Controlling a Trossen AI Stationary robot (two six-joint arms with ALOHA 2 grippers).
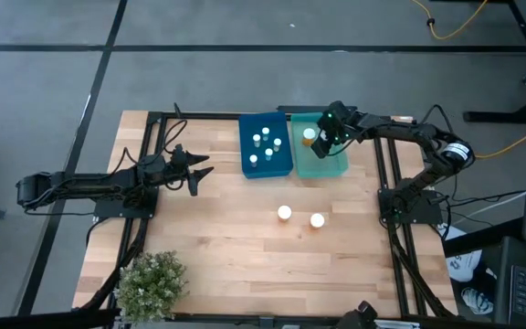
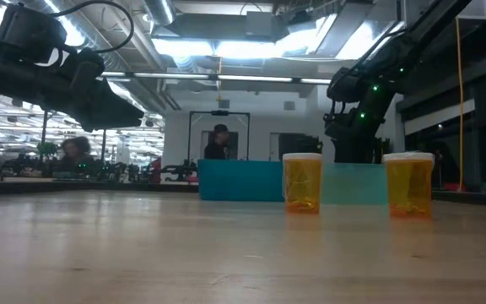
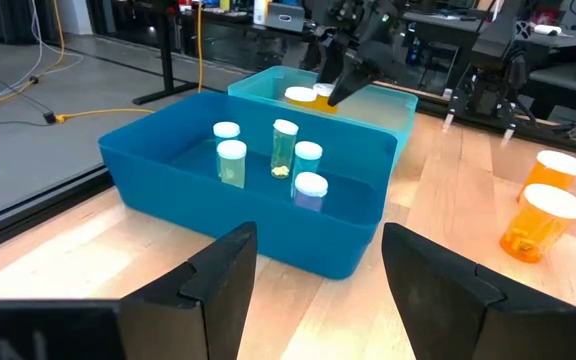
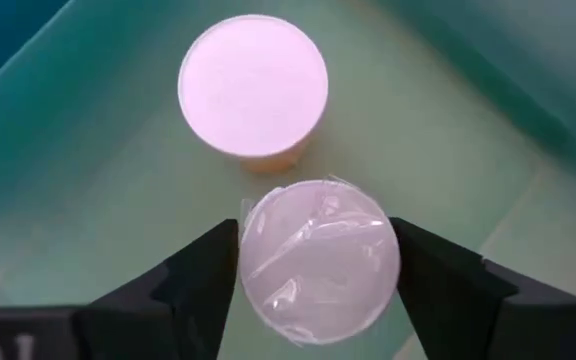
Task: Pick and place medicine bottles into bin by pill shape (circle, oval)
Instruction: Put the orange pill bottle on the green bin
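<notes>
My right gripper (image 1: pixel 325 137) reaches down into the green bin (image 1: pixel 334 166) and is opening around an amber bottle with a white cap (image 4: pixel 318 262). A second amber bottle (image 4: pixel 253 85) stands on the bin floor right beside it. Several small whitish bottles (image 3: pixel 284 148) stand in the blue bin (image 1: pixel 265 166). Two more amber bottles (image 1: pixel 284 213) (image 1: pixel 317 220) stand upright on the table; they also show in the low view (image 2: pixel 302 181) (image 2: pixel 408 184). My left gripper (image 1: pixel 199 174) is open and empty, left of the blue bin. My right gripper has the bottle's white cap (image 4: pixel 258 262) between its two fingers, one on each side of the rim. The fingers come from above, pointing down. The bottle stays upright inside the green bin; whether its base stands on the bin floor I cannot tell.
The blue and green bins stand side by side at the table's far middle. A green potted plant (image 1: pixel 152 283) stands at the near left corner. Bare wood lies between the bins and the two loose bottles. A person (image 2: pixel 218 142) shows in the room behind.
</notes>
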